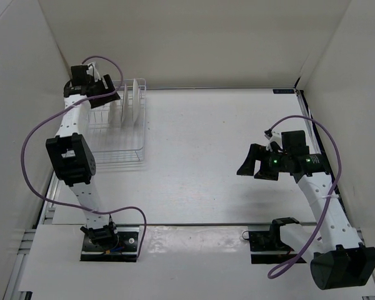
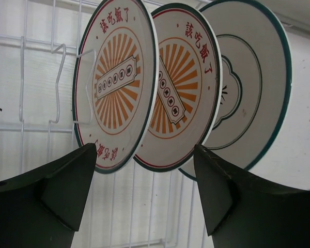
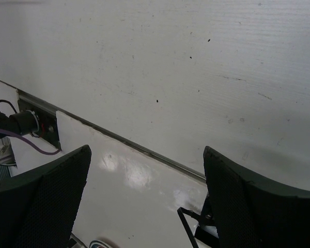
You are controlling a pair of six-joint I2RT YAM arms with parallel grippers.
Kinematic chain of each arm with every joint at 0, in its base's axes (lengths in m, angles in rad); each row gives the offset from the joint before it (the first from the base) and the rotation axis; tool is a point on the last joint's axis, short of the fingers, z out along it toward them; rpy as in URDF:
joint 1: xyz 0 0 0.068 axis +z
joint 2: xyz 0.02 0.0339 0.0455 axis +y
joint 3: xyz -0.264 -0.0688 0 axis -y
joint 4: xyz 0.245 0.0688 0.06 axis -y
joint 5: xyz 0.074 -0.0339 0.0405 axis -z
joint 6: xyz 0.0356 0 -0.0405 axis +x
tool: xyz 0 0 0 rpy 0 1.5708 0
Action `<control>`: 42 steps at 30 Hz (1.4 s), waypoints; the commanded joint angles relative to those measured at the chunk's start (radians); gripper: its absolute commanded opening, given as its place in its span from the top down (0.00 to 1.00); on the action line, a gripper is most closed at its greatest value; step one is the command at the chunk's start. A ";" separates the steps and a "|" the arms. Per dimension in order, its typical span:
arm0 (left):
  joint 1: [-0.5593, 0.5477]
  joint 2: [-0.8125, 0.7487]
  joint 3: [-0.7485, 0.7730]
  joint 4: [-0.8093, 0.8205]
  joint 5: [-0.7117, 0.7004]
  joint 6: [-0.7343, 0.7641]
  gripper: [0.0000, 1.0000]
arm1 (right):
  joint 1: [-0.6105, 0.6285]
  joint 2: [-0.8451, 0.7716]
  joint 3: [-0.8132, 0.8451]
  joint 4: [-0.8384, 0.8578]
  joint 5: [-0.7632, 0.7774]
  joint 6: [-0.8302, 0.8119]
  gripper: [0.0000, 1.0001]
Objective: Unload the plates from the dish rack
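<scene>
Three round, glossy plates [image 2: 183, 93] stand on edge, side by side between the thin upright tines of a white wire dish rack [image 1: 115, 134]. The rack sits at the far left corner of the worktop [image 1: 206, 137]. Two plates carry orange sunburst centres with red characters. The third is pale, ringed in green. The left claw [image 2: 144, 152], two matte black wedge-shaped fingers, hangs just short of the plates, spread wide and gripping nothing. The right claw [image 1: 253, 169], well apart over the right side, is likewise spread and empty. The worktop is flat, white and flecked with small dark scuffs. Plain white walls [image 1: 194, 37] enclose it on three sides. A purple cable [image 1: 34, 134] loops along each arm.
</scene>
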 commanded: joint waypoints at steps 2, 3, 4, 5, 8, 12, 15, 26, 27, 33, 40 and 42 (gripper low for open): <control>-0.040 -0.004 0.043 0.031 -0.092 0.107 0.16 | 0.003 -0.019 0.035 0.006 -0.025 -0.022 0.10; -0.052 0.007 0.040 0.041 -0.116 0.144 0.19 | 0.001 -0.018 0.036 0.002 -0.026 -0.021 0.10; -0.058 0.010 0.022 0.047 -0.144 0.155 0.20 | 0.000 -0.016 0.039 0.000 -0.028 -0.022 0.10; -0.060 0.013 0.015 0.076 -0.153 0.159 0.22 | 0.001 -0.016 0.036 0.002 -0.036 -0.022 0.10; -0.063 0.010 -0.023 0.138 -0.182 0.190 0.27 | 0.003 -0.015 0.033 0.003 -0.043 -0.025 0.10; -0.077 0.016 -0.041 0.185 -0.239 0.262 0.37 | 0.001 -0.022 0.024 0.002 -0.043 -0.036 0.10; -0.078 0.035 -0.021 0.186 -0.245 0.281 0.47 | 0.004 -0.025 0.005 0.015 -0.040 -0.034 0.10; -0.083 0.001 -0.058 0.212 -0.248 0.285 0.86 | 0.001 -0.007 -0.002 0.022 -0.028 -0.039 0.10; -0.083 -0.011 -0.058 0.215 -0.248 0.285 0.88 | 0.001 -0.002 -0.005 0.023 -0.026 -0.037 0.10; -0.088 -0.089 -0.049 0.206 -0.250 0.287 1.00 | 0.001 0.002 0.002 0.028 -0.040 -0.036 0.10; -0.089 -0.229 -0.064 0.211 -0.282 0.293 1.00 | 0.001 0.010 -0.002 0.019 -0.057 -0.036 0.10; -0.086 -0.285 -0.066 0.203 -0.274 0.290 1.00 | 0.001 0.007 -0.001 0.022 -0.062 -0.037 0.10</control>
